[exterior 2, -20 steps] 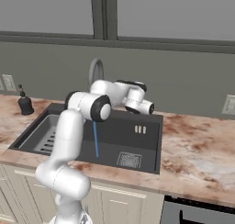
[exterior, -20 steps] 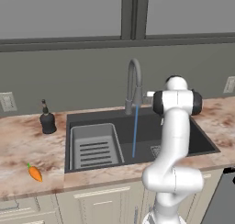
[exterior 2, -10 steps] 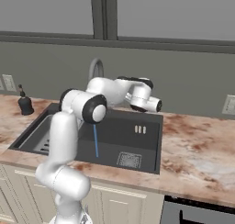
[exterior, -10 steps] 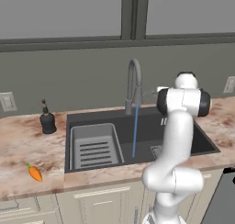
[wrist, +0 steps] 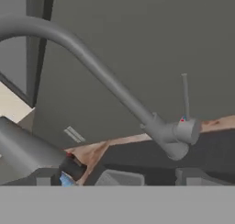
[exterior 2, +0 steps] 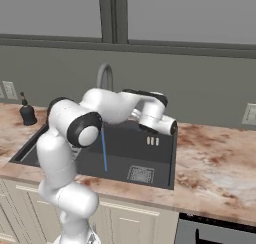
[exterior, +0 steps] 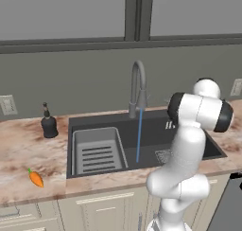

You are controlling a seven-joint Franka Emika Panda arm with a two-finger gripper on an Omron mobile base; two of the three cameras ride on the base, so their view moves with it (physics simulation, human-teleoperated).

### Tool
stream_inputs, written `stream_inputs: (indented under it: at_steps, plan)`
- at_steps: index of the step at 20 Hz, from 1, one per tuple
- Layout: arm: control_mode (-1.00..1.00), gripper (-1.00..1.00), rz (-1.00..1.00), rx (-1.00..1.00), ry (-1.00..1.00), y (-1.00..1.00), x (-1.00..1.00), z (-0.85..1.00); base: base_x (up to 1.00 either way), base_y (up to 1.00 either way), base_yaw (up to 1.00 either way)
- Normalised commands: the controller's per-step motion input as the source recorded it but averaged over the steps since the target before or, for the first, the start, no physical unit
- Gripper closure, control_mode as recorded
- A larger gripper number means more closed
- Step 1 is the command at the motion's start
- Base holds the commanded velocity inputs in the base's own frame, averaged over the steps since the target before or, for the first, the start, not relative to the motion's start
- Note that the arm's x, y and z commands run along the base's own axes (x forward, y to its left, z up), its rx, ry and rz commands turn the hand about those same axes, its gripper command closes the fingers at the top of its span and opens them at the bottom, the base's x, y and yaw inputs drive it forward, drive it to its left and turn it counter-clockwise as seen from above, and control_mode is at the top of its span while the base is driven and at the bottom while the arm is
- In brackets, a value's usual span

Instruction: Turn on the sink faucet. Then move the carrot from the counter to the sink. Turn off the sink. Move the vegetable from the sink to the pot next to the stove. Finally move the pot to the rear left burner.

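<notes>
Water [exterior: 139, 135] runs in a thin blue stream from the grey arched faucet [exterior: 137, 88] into the dark sink [exterior: 189, 145]. The orange carrot [exterior: 35, 178] lies on the counter, left of the sink and near the front edge. In the right base view my gripper [exterior 2: 172, 126] hovers over the sink's rear right part, to the right of the faucet [exterior 2: 105, 78]. The hand view looks at the faucet base [wrist: 176, 136] and its upright lever [wrist: 185, 97]. My fingertips [wrist: 46, 176] stand wide apart, open, holding nothing. The pot is out of view.
A dark soap bottle [exterior: 48, 123] stands on the counter beside the sink's rear left corner. A grey dish rack [exterior: 98, 149] fills the sink's left half. A wall outlet [exterior 2: 248, 114] is at the right, above marbled counter [exterior 2: 215, 163]. A dark appliance front [exterior 2: 215, 233] sits at lower right.
My hand has drawn away from the faucet, to the right and slightly down, over the sink's right side. The water keeps running. The carrot has not moved.
</notes>
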Motion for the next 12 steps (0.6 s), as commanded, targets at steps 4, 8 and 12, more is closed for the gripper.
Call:
stream_inputs:
  at_steps: [4, 8, 12]
  plan:
    - [-1.0, -1.0, -0.04, 0.0, 0.0, 0.04, -1.0, 0.19, 0.0, 0.0, 0.0]
    - [-1.0, -1.0, -0.01, -0.01, 0.01, 0.15, -1.0, 0.22, 0.0, 0.0, 0.0]
    - [-1.0, -1.0, 0.0, -0.07, 0.06, 0.43, -1.0, 0.26, 0.0, 0.0, 0.0]
